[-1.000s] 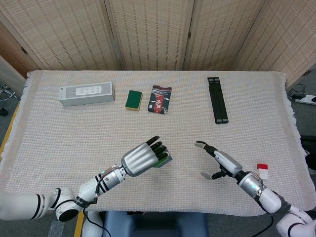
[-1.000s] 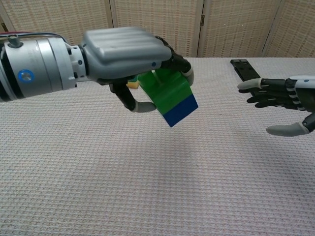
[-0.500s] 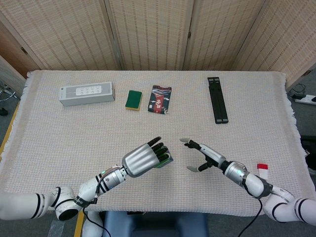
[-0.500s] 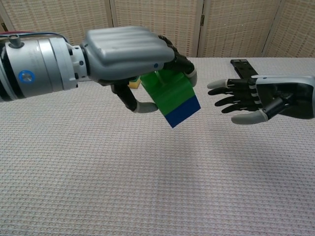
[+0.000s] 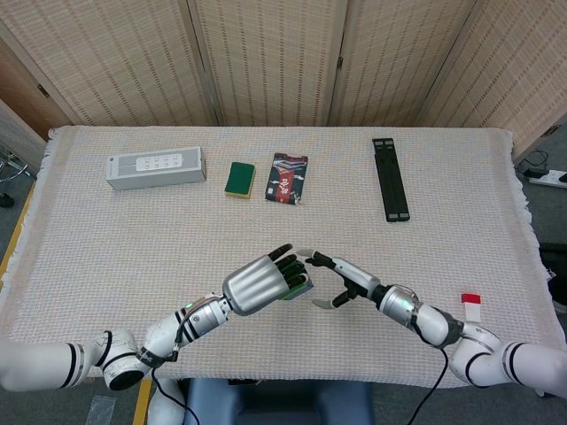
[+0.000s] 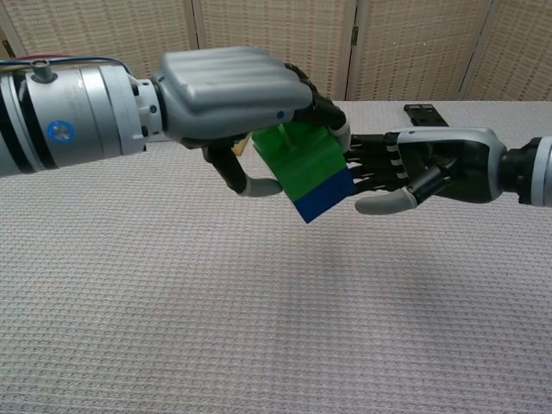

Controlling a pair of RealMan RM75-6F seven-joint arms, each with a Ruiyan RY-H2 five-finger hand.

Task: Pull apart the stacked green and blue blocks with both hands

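Observation:
My left hand grips the stacked blocks in the air above the table, tilted down to the right. The green block is uppermost in my fingers and the blue block sticks out below. In the head view my left hand covers nearly all of the stack. My right hand is open, its fingertips at the stack's right side and its thumb spread apart beneath; whether they touch is unclear. In the head view the right hand sits just right of the left.
Along the far side of the cloth-covered table lie a white box, a green sponge, a red and black packet and a long black strip. A small red and white piece sits near the right front.
My right hand has travelled left across the table until its fingertips reach the stack. My left hand has kept the stack nearly still.

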